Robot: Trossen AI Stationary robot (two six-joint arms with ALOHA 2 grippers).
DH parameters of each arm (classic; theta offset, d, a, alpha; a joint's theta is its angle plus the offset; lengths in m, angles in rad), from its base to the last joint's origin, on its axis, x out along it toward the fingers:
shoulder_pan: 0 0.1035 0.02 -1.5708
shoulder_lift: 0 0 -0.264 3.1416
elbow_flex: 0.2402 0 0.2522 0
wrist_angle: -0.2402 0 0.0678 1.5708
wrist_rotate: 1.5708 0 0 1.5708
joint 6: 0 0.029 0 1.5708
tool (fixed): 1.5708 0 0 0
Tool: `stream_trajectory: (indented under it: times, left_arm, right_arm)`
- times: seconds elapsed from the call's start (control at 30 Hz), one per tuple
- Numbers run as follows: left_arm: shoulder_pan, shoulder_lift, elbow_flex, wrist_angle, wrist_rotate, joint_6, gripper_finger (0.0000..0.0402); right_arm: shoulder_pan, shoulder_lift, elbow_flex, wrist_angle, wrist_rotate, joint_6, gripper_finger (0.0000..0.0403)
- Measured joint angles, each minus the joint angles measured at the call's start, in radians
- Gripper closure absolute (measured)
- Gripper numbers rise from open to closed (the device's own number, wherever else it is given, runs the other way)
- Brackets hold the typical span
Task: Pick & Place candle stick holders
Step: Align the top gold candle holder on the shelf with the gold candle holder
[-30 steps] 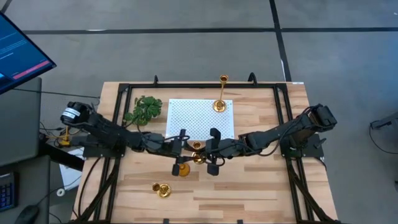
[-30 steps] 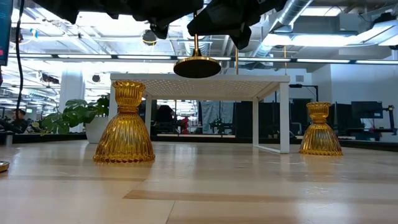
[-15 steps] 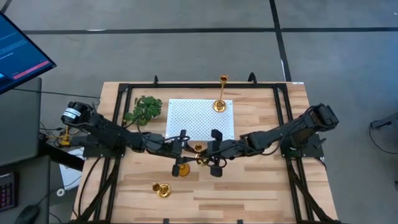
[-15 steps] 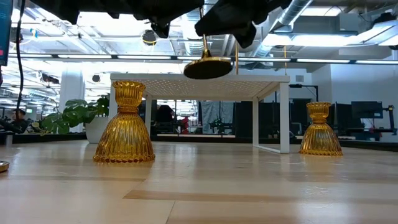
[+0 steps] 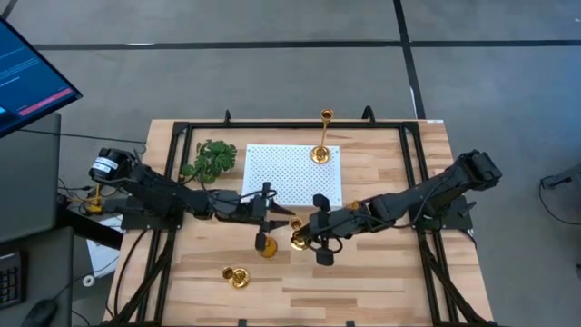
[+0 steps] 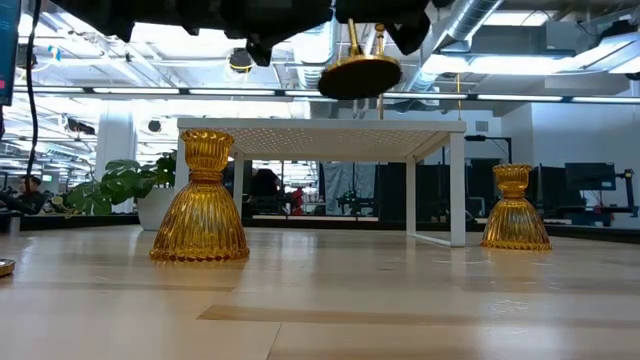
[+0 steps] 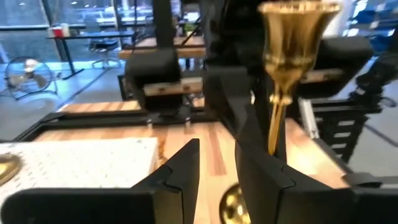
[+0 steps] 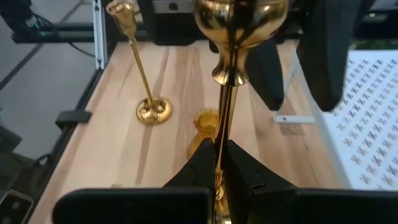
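A slim-stemmed gold holder (image 5: 298, 238) hangs in the air in my right gripper (image 5: 310, 232), which is shut on its stem. Its round base (image 6: 360, 75) shows in the low view. My left gripper (image 5: 270, 214) is open and empty just beyond it, and the holder shows past its fingers in the left wrist view (image 7: 283, 74). A squat amber holder (image 5: 268, 247) stands on the table below my left gripper. A second slim holder (image 5: 238, 277) stands near the front. A tall slim one (image 5: 322, 153) stands on the white platform (image 5: 290, 177). Another squat holder (image 6: 515, 210) shows in the low view. My right gripper pinches the holder's thin stem (image 8: 219, 134) between its two fingers, well below the cup (image 8: 239, 15). The fingers slant down from the table's right side and lie across the stem. The holder is nearly upright, base down, lifted clear of the table.
A green leafy sprig (image 5: 211, 159) lies left of the perforated platform. Black frame rails (image 5: 172, 182) run along the table's sides. Bare wood lies toward the front right (image 5: 381, 282). A monitor (image 5: 27, 77) stands off the table's left.
My right gripper has carried the slim holder from between the two grippers toward the table's near edge and a little to the right, away from my left gripper. The holder tipped on the way and is now slightly tilted.
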Motion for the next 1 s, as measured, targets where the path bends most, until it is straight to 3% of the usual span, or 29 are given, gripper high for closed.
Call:
stream_trajectory:
  times: [0.13, 0.77, 1.0]
  left_arm:
    - [-0.003, 0.0, 0.0, 0.022, 0.058, -0.002, 0.03]
    - [-0.002, 0.002, 0.0, 0.046, 0.059, -0.003, 0.03]
    - [-0.003, 0.072, 0.0, 0.158, 0.067, -0.003, 0.03]
  right_arm:
    - [-0.015, 0.01, -0.002, -0.006, 0.0, -0.001, 0.0401]
    - [-0.06, 0.02, 0.0, 0.03, 0.0, -0.004, 0.0401]
    - [-0.063, 0.02, 0.0, 0.03, -0.002, -0.004, 0.0401]
